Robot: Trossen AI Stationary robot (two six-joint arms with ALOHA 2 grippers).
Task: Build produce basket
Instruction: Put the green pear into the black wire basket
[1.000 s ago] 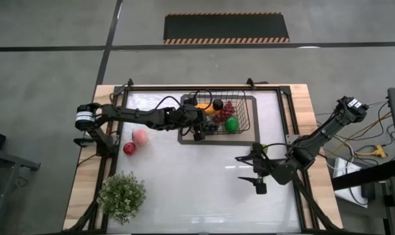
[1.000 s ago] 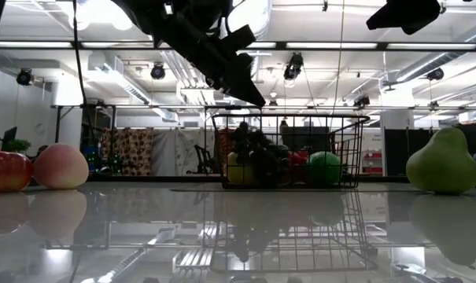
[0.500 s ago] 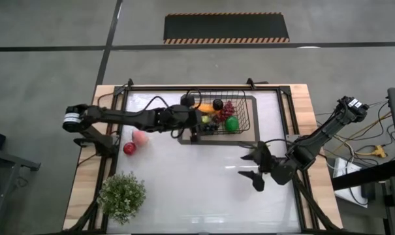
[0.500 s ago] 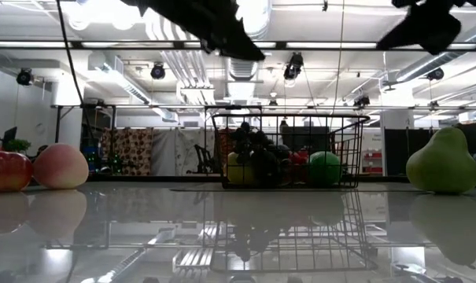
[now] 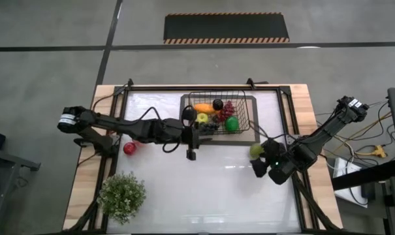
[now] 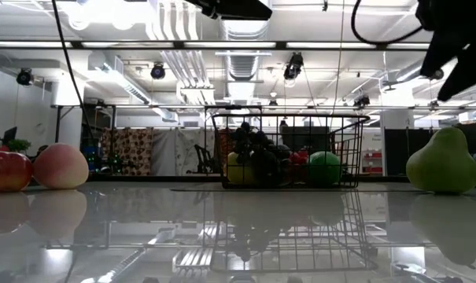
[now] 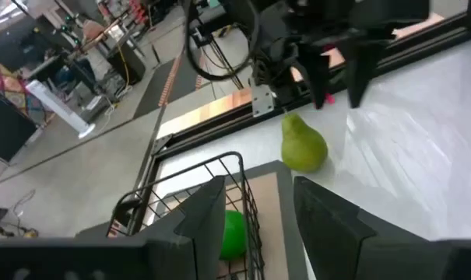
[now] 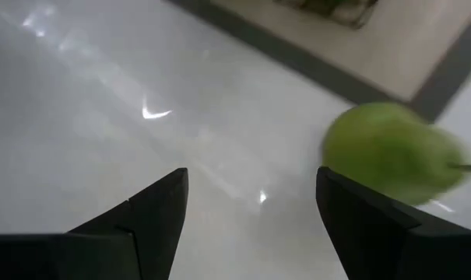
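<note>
The black wire basket (image 5: 246, 114) stands on a dark mat at the table's far middle. It holds a green apple (image 5: 232, 123), a yellow-green apple, an orange mango, a dark plum and grape bunches. A green pear (image 5: 255, 150) stands on the table to the right of the basket. A red apple (image 5: 128, 147) and a pink peach (image 6: 62, 166) lie at the left. My left gripper (image 5: 191, 154) is open and empty, just near of the basket's left end, high above the table. My right gripper (image 5: 260, 164) is open and empty, close beside the pear (image 8: 395, 152).
A bushy green potted plant (image 5: 122, 196) stands at the near left corner. The dark mat (image 5: 249, 140) reaches out from under the basket. Dark rails (image 5: 292, 117) run along the table's sides. The white table top is bare between the plant and my right gripper.
My left gripper has drawn back from over the basket's left end toward the table's near edge and risen, staying open and empty. My right gripper has turned and gone down toward the pear, still open. No fruit has moved.
</note>
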